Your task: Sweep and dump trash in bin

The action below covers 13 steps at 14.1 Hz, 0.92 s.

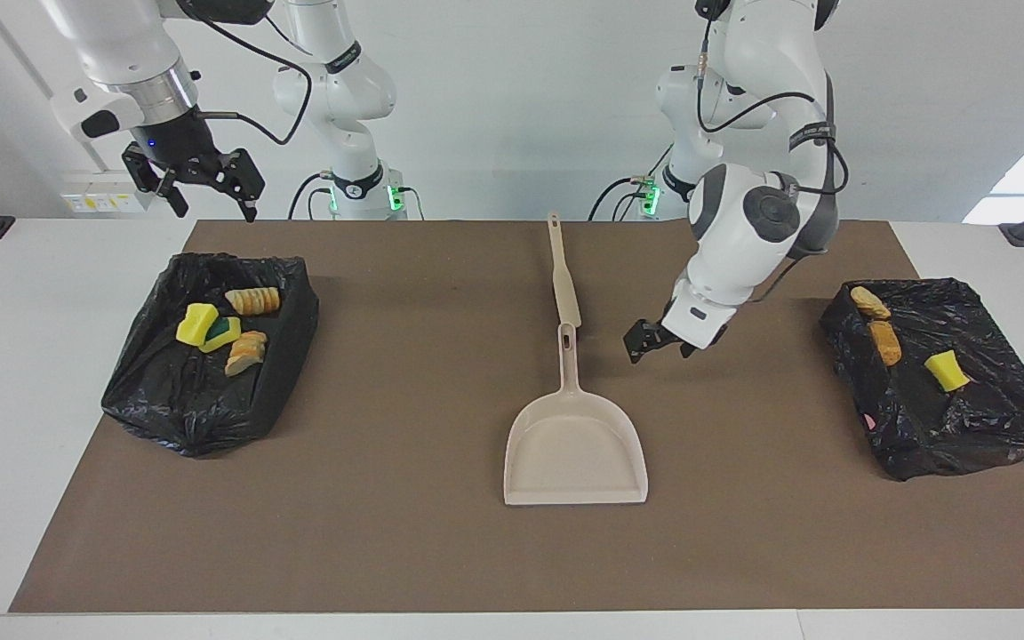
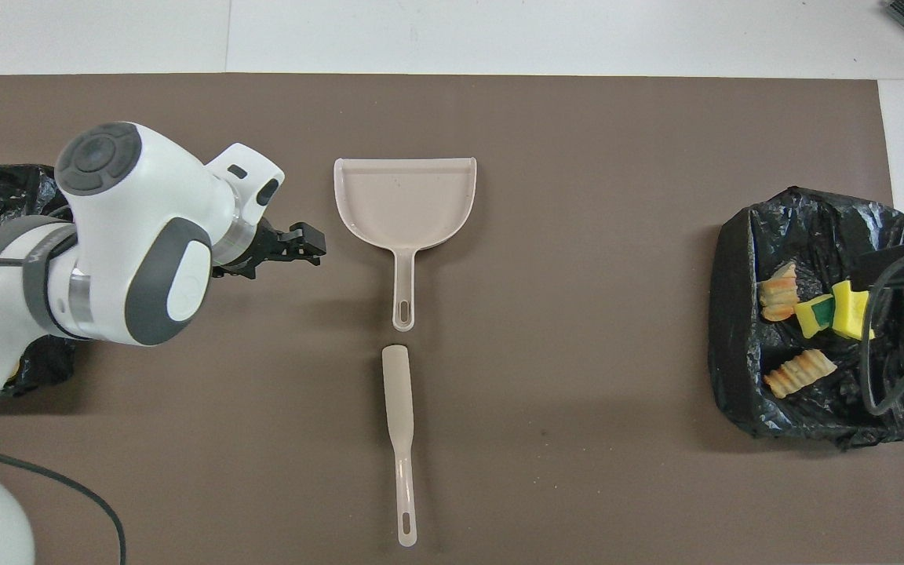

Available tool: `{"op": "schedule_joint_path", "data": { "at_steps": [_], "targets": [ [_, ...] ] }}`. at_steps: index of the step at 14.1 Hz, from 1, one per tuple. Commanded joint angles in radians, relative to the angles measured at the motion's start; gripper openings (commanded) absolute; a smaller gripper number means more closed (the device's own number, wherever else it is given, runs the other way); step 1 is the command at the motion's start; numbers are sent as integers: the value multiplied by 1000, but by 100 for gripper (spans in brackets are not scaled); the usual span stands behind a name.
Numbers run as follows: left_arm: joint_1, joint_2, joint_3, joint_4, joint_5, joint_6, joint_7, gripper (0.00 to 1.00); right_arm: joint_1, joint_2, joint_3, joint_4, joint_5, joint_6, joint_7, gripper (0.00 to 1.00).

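The trash sits in two black-lined bins at the table's ends. In the bin (image 1: 210, 356) toward the right arm's end lie a yellow sponge chunk (image 1: 197, 324), a green-faced sponge piece (image 1: 223, 332) and two ridged bread pieces (image 1: 253, 300). The other bin (image 1: 943, 378), toward the left arm's end, holds two golden-brown bread pieces (image 1: 878, 324) and one yellow sponge chunk (image 1: 947, 370). Between them, on the brown mat (image 1: 388, 533), the beige dustpan (image 1: 576, 444) lies flat and empty, its handle pointing toward the robots, with the slim beige brush (image 1: 562, 276) lying in line with it, nearer to the robots, tip just short of the handle's end. The left gripper (image 1: 660, 341) hangs low over bare mat beside the dustpan's handle, jaws spread, holding nothing. The right gripper (image 1: 205, 191) hovers spread wide high above its bin, holding nothing.
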Motion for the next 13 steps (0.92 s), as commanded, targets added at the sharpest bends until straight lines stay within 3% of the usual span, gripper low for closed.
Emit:
{"op": "schedule_joint_path", "data": {
  "at_steps": [1,8,13],
  "targets": [
    [90,-39,-5,-18,-4,-82,115,100,-2,-12,2,-4,13,-9,21,100],
    [264,-74,-5,-12,96,-116,364,100,-3,-12,2,-4,13,-5,19,100],
    [264,-152,-5,96,137,-268,358,100,-2,-12,2,-4,13,-9,21,100]
  ]
}}
